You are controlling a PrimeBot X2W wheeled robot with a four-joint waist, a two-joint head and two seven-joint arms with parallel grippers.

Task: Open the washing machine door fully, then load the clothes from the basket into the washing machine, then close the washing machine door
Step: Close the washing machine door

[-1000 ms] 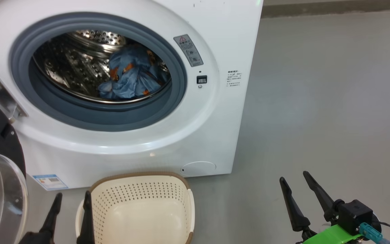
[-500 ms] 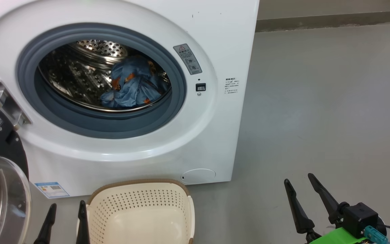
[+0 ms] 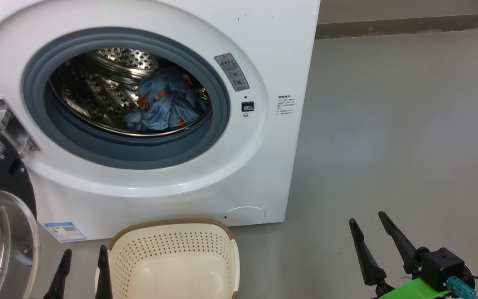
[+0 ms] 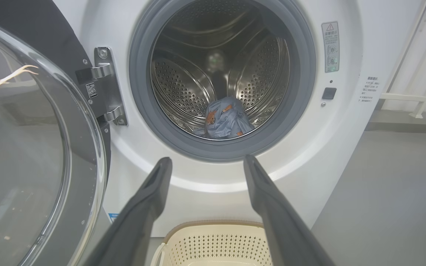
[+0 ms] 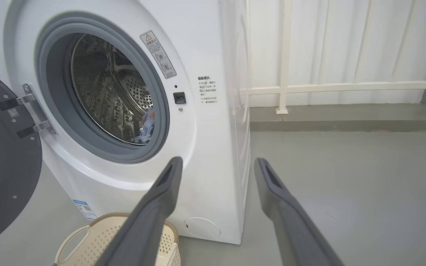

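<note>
Since the basket (image 3: 172, 245) at lower middle looks empty and the clothes (image 3: 164, 104) lie bunched in the drum (image 3: 93, 91) of the washing machine (image 3: 272, 41), closing seems the step in hand: the left gripper (image 3: 85, 249) should get behind the free edge of the washing machine door (image 3: 2, 216), swung open at lower left, and press it fully home, with no cloth over the gasket (image 3: 139, 153). Both it and the right gripper (image 3: 367, 216) are empty, fingers spread wide. Counted: one machine, one door, one basket, two grippers, one blue-and-orange bundle; a second garment I cannot make out.
</note>
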